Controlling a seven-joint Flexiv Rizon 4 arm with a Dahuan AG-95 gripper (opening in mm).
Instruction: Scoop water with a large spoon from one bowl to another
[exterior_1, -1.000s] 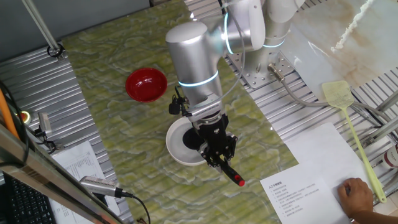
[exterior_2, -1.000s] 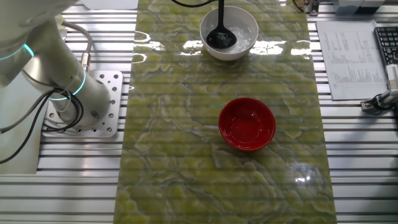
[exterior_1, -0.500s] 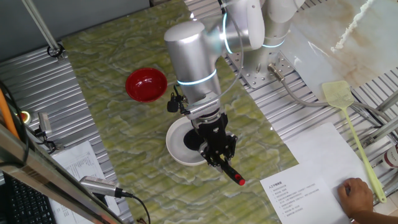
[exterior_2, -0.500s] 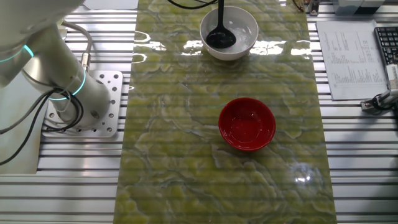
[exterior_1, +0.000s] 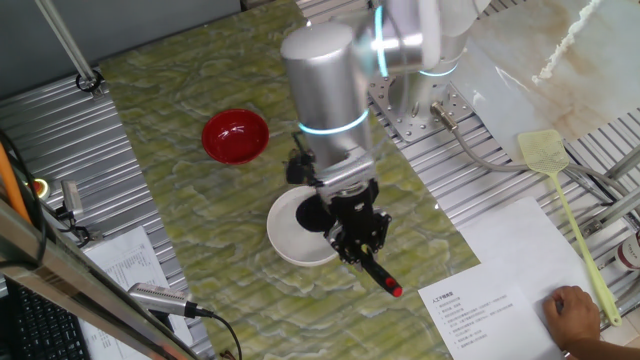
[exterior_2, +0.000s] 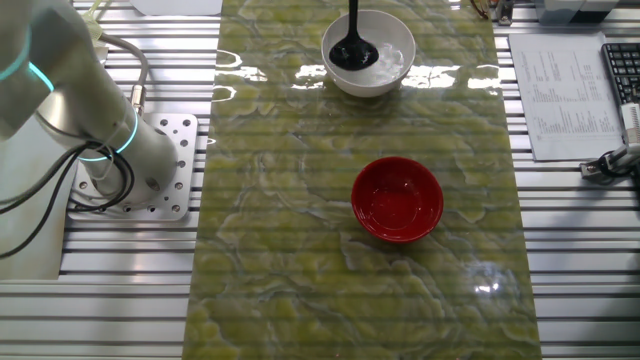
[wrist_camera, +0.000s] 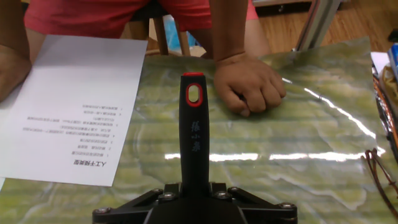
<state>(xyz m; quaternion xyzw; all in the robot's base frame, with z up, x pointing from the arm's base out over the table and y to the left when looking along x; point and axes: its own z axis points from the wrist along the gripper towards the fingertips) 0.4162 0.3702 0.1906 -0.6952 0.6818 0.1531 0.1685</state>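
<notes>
At frame centre the gripper (exterior_1: 358, 238) grips the large spoon (exterior_2: 352, 48) by its handle, head dipped in the white bowl (exterior_2: 398, 72); scooping is under way, and next comes a level lift toward the red bowl (exterior_2: 398, 199).

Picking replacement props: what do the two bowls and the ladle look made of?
White bowl: glossy, probably ceramic or melamine, judging by the highlights. Red bowl: shiny, likely plastic or lacquer. Large spoon: matte black plastic with a red-tipped handle.

bright even overhead light, white glare streaks on glossy green mat (exterior_2: 300, 230), frames sharp, shadows faint
</notes>
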